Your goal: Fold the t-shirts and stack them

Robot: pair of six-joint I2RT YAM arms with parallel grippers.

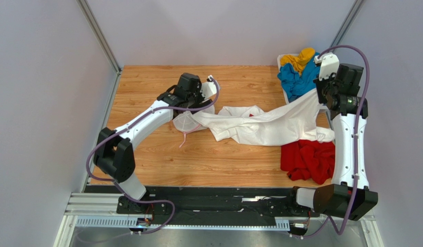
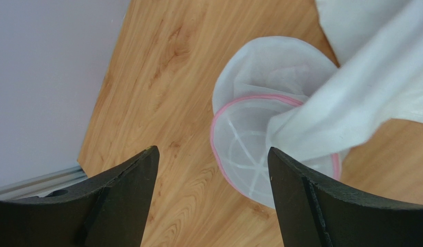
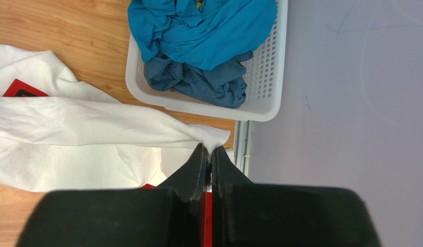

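The left tool is released, jaws wide apart, above the white shirt's left end. Below it a round, pink-rimmed mesh disc lies on the bench, and the white shirt's left end drapes over the disc's right side. From there the white shirt stretches rightward across the bench, rumpled, with a corner of its red print showing. A crumpled red shirt lies against the near side of the white shirt's right end. The right tool is clenched on the white shirt's right corner. Just beyond that corner is a white basket holding a bunched blue shirt and a yellow shirt.
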